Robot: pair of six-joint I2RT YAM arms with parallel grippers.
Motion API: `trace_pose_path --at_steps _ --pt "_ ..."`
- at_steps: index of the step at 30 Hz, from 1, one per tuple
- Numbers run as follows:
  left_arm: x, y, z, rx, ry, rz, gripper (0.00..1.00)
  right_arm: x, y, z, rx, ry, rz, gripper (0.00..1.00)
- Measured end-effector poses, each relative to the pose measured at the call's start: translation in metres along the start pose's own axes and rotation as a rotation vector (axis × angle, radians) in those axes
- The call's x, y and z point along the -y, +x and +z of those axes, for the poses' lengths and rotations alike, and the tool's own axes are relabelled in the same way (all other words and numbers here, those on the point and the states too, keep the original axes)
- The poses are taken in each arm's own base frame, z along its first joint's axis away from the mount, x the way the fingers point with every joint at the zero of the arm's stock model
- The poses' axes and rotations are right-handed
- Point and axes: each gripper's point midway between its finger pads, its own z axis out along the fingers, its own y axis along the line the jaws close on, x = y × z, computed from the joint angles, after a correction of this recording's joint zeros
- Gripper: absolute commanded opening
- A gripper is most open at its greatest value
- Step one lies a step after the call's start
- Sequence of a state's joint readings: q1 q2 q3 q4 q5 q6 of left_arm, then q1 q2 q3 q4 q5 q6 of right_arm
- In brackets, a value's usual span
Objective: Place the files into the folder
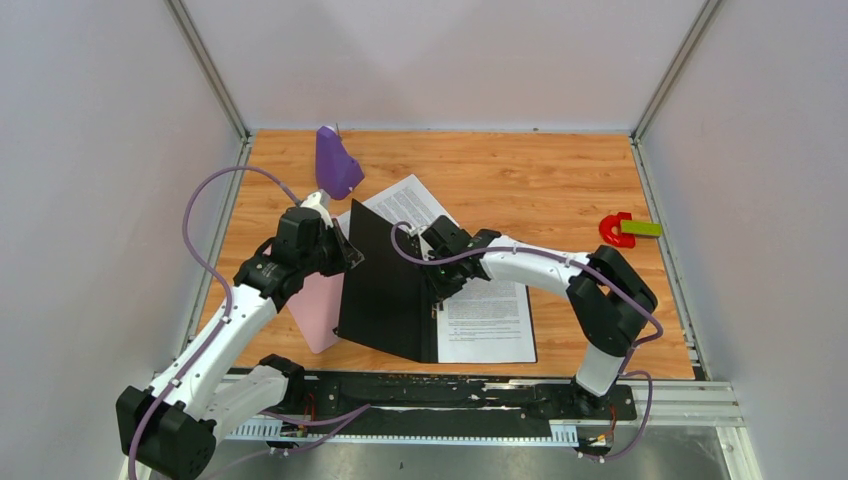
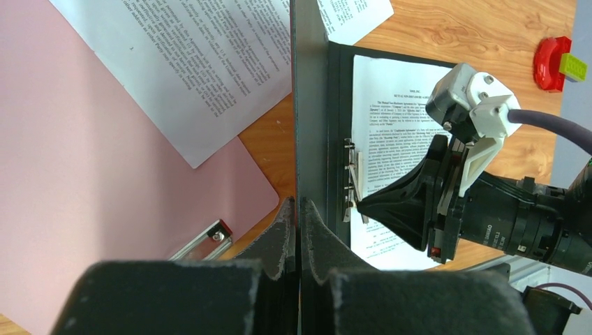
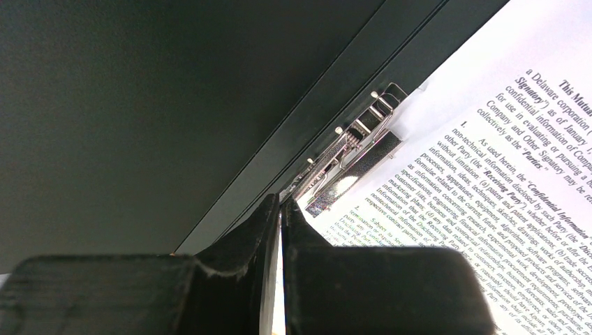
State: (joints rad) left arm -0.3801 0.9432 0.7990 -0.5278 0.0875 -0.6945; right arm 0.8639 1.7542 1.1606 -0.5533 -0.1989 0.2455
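Note:
The folder [image 1: 385,290] lies open, black inside up, its left cover lifted upright. My left gripper [image 1: 348,255] is shut on that cover's edge [image 2: 307,105], fingertips pinching it in the left wrist view [image 2: 299,209]. One printed sheet [image 1: 490,315] lies in the folder's right half, under the metal clip [image 3: 356,146]. My right gripper [image 1: 437,292] is shut at the clip, with a thin metal strip of it between the fingertips [image 3: 280,204]. The second sheet [image 1: 405,200] lies loose on the table behind the folder and also shows in the left wrist view [image 2: 195,70].
A pink clipboard [image 1: 315,310] lies left of the folder under my left arm. A purple object [image 1: 337,160] stands at the back left. A red piece with a green block [image 1: 625,228] sits at the right. Grey walls enclose the table.

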Motion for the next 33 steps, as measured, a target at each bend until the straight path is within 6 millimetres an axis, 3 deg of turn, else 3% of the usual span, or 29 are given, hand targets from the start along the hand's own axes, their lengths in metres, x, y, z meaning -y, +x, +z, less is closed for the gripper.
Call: trace_pose_path --at_steps 20,33 --pt "-0.002 0.001 0.0 -0.002 -0.007 -0.001 0.0 0.0 0.011 0.018 0.025 0.015 0.039 0.0" --pt "-0.002 0.001 0.0 -0.001 -0.009 -0.001 0.0 0.002 0.01 0.013 0.038 0.059 0.034 0.0"
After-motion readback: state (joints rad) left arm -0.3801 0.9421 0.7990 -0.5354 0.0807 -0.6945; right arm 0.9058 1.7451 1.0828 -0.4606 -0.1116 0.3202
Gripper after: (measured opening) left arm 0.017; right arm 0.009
